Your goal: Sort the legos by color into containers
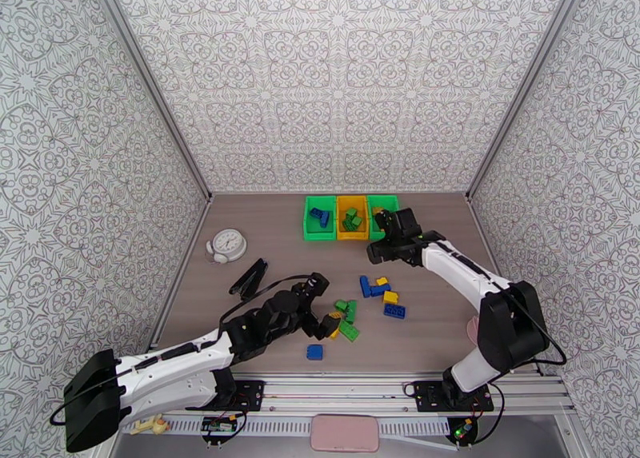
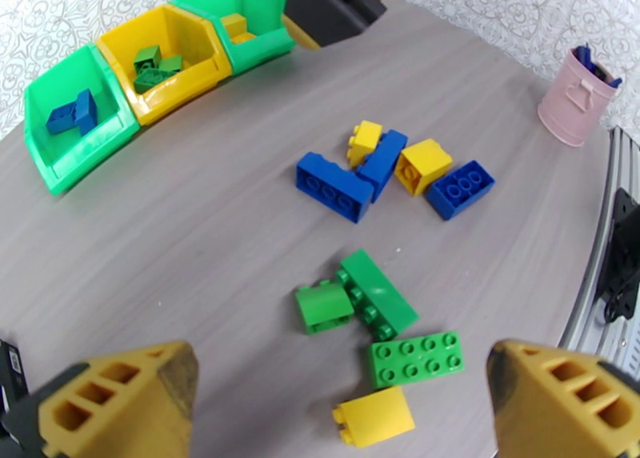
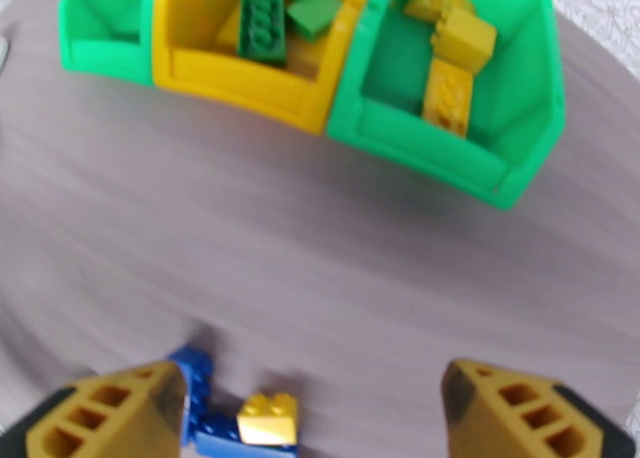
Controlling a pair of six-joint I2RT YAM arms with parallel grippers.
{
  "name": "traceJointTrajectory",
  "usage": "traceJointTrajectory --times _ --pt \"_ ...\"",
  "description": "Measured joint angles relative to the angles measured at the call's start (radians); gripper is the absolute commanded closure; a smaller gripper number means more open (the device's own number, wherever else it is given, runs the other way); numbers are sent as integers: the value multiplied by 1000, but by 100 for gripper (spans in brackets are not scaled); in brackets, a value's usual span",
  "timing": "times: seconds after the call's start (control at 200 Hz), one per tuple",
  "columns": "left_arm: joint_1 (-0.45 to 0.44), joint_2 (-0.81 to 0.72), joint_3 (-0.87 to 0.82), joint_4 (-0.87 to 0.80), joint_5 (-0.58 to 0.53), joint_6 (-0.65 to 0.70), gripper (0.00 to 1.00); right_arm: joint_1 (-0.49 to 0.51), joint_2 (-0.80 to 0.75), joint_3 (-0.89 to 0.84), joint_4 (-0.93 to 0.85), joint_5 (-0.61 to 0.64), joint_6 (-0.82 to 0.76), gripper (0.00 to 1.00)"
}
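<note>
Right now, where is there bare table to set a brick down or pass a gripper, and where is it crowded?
Free: the strip between the three bins and the blue and yellow bricks; the far-left corner between the left green bin and the clock. Crowded: centre front, where the green bricks lie close to that group, at the left gripper.

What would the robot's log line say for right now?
left end effector: open, empty, over loose green studded plastic bricks | right end effector: open, empty, near right-hand green plastic bin | sorting: unfinished
</note>
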State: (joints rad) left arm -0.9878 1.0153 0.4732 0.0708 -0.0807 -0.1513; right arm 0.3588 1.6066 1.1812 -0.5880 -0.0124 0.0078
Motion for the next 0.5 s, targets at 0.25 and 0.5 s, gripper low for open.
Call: traceJointTrajectory --times 0.25,0.5 --pt "-1 1 -1 10 29 119 0 -3 105 51 -160 1 -33 16" --pt "-6 33 0 32 52 156 0 5 238 129 -244 -8 -23 16"
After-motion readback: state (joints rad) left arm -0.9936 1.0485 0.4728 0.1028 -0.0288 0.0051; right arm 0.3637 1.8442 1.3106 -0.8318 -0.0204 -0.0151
